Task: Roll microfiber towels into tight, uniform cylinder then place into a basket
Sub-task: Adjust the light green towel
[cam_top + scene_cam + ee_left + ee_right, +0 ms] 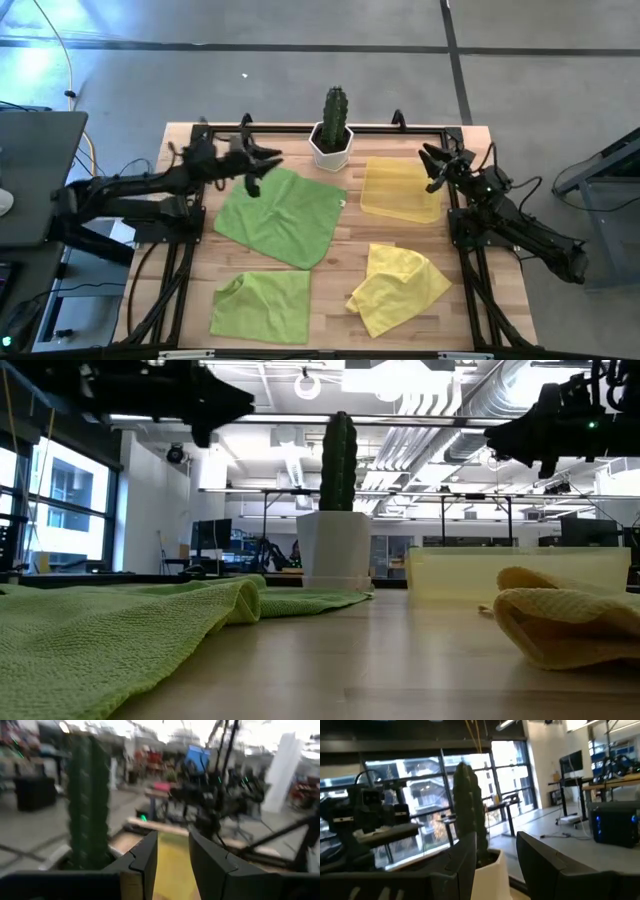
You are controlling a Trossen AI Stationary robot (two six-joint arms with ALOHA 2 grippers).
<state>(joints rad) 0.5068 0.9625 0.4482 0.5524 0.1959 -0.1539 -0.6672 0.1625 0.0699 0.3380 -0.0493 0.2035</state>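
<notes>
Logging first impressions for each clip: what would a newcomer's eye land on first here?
Probably the green cactus in its white pot at the table's far edge, between both raised open grippers, left and right. Next, three unrolled towels: a flat lime-green one, another crumpled nearer, and a bunched yellow one, with the basket empty.

The high view looks down at a slant on the cactus. The low view faces it level from the table. Both wrist views face it closely from opposite sides.
</notes>
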